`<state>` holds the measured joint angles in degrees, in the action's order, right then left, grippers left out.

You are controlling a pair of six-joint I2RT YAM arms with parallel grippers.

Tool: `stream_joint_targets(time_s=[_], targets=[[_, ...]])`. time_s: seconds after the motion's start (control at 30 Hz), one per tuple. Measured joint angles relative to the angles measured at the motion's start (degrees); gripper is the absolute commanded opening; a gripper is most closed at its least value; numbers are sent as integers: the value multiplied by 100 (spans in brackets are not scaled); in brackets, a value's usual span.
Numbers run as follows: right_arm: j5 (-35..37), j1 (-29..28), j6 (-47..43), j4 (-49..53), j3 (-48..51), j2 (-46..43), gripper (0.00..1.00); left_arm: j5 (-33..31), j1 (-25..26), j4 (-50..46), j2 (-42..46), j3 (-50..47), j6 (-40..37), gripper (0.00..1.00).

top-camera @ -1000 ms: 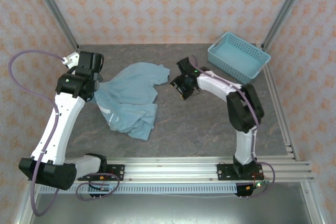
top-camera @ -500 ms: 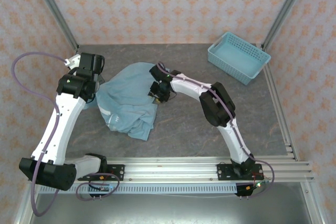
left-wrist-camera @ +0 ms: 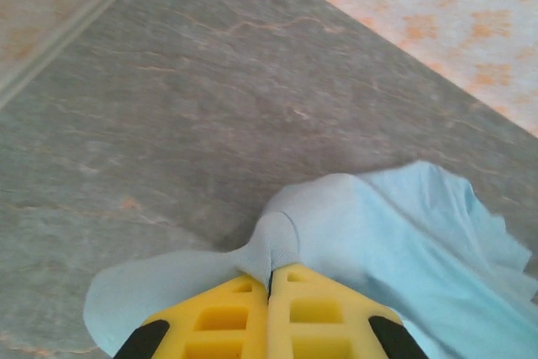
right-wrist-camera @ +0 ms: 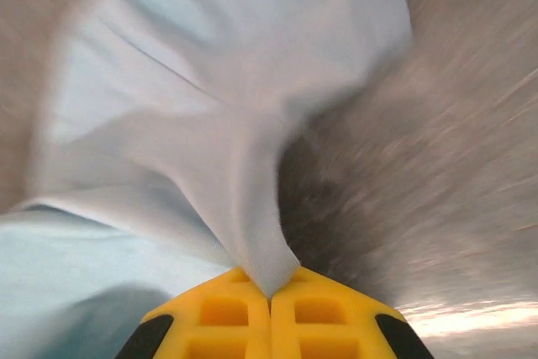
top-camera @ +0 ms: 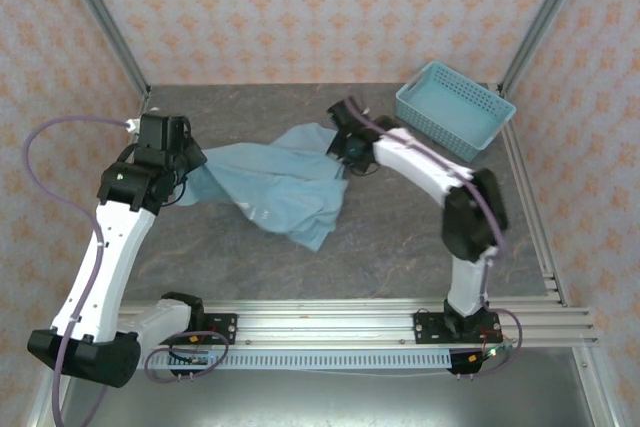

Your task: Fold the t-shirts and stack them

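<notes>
Spreading looked to be the step in hand. The teal-blue t-shirt (top-camera: 285, 182) was drawn out between the two arms, outside the basket (top-camera: 437, 133) and to its left. A loose fold trailed over the worktop (top-camera: 400, 237) on the side of the basket nearer the arm bases.

The left fingers (left-wrist-camera: 256, 292) were clenched on a bunched edge of the cloth at the end farthest from the basket. The left wrist view showed the fabric pinched right at the seam between the yellow pads. The right fingers (right-wrist-camera: 252, 300) were likewise clamped on a gathered corner at the end near the basket, though that view was blurred.

No fold had been made yet, and the white lettering could not be made out. The next move, as I judged it, called for drawing the two held ends apart and lowering the shirt flat onto the worktop beside the basket, without letting the slack middle crumple.

The basket itself stood on the worktop with nothing to be seen inside it. No shirt had been stacked.
</notes>
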<state>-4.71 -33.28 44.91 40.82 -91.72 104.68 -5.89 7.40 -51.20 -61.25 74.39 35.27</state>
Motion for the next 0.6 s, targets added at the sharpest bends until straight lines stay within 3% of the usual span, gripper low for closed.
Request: stream_joint_targets(time_s=[0.13,0.23,0.4,0.6], targets=[[494,671,-400,103,-24,-1279,0,348,33,238,184,-96,76,0],[713,975,-715,280,-358,-1606,0,426,81,337,240,-101,92,0],[682,1051,-1084,332,-1045,-994,0,420,149,560,168,-415,61,0],[221,1058,-1161,444,-1320,708,1,284,433,535,-597,-942,-127,0]])
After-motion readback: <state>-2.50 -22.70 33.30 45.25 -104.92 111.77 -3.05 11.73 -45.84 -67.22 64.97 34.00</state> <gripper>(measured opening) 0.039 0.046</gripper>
